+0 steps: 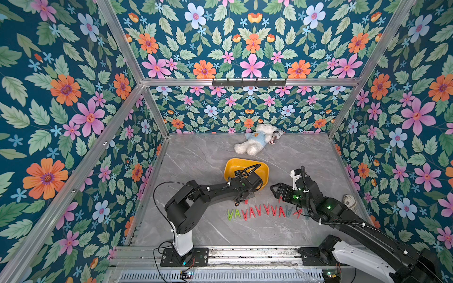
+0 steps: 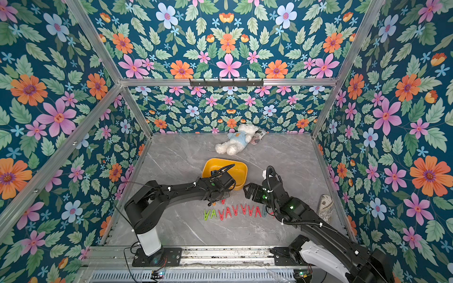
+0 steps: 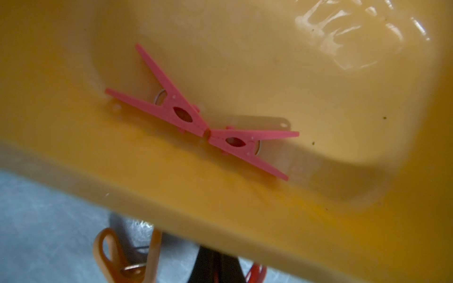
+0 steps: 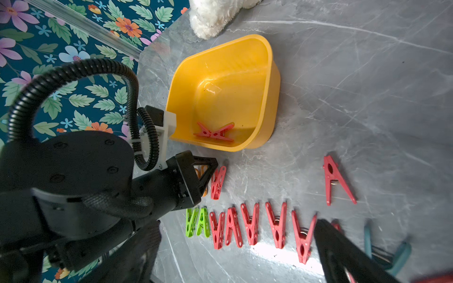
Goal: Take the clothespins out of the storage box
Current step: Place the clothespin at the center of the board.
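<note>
The yellow storage box (image 1: pixel 263 171) (image 4: pixel 232 80) stands mid-table with two red clothespins (image 3: pixel 171 107) (image 3: pixel 245 144) tip to tip against its near wall. A row of several clothespins (image 1: pixel 264 212) lies on the table in front, green ones (image 4: pixel 197 221) at the left end and grey-blue ones (image 4: pixel 392 254) at the right. My left gripper (image 4: pixel 208 169) (image 3: pixel 217 264) is shut, its tips just under the box's near rim, between an orange clothespin (image 3: pixel 122 257) and a red one (image 4: pixel 218 182). My right gripper (image 1: pixel 276 191) hangs open above the row's right end, holding nothing.
A white plush bear (image 1: pixel 255 142) lies behind the box at the back wall, with a patterned pouch (image 1: pixel 277 136) beside it. Another patterned object (image 1: pixel 349 202) lies near the right wall. A lone red pin (image 4: pixel 335 181) lies behind the row. Flowered walls enclose the table.
</note>
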Robot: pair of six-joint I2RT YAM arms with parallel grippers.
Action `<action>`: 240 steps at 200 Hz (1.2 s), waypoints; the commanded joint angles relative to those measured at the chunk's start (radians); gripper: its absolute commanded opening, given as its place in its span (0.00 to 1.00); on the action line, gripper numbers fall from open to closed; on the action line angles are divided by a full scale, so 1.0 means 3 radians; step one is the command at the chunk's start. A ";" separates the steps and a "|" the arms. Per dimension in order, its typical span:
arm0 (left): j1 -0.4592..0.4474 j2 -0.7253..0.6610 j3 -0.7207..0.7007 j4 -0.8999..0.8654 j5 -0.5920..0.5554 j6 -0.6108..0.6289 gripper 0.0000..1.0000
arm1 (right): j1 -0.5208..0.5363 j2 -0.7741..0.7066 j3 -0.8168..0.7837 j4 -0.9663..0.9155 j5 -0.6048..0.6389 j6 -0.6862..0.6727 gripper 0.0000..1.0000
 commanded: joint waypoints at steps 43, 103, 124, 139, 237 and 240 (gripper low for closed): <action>-0.0002 -0.0014 0.0037 -0.0017 -0.0096 0.0023 0.13 | 0.0005 0.0081 0.0030 0.0066 0.0030 0.0055 0.99; 0.0001 -0.0316 -0.0005 -0.0119 -0.0081 0.0065 0.25 | 0.0001 0.0213 0.0118 0.0112 0.0020 0.0008 0.99; 0.0003 -0.0435 0.0031 -0.0257 -0.0118 0.0095 0.26 | 0.0004 0.0282 0.0166 0.0136 0.0004 -0.0007 0.99; 0.0008 -0.0558 0.0059 -0.0339 -0.0171 0.0152 0.28 | 0.0001 0.0335 0.0210 0.0148 0.0004 -0.0029 0.99; 0.0511 -0.0806 0.0325 -0.0204 0.0127 0.1076 1.00 | 0.0004 0.0897 0.0521 0.0433 -0.0062 -0.0118 0.99; 0.0535 -0.0797 0.0331 -0.0194 0.0152 0.1100 1.00 | 0.0004 0.0918 0.0533 0.0437 -0.0058 -0.0119 0.99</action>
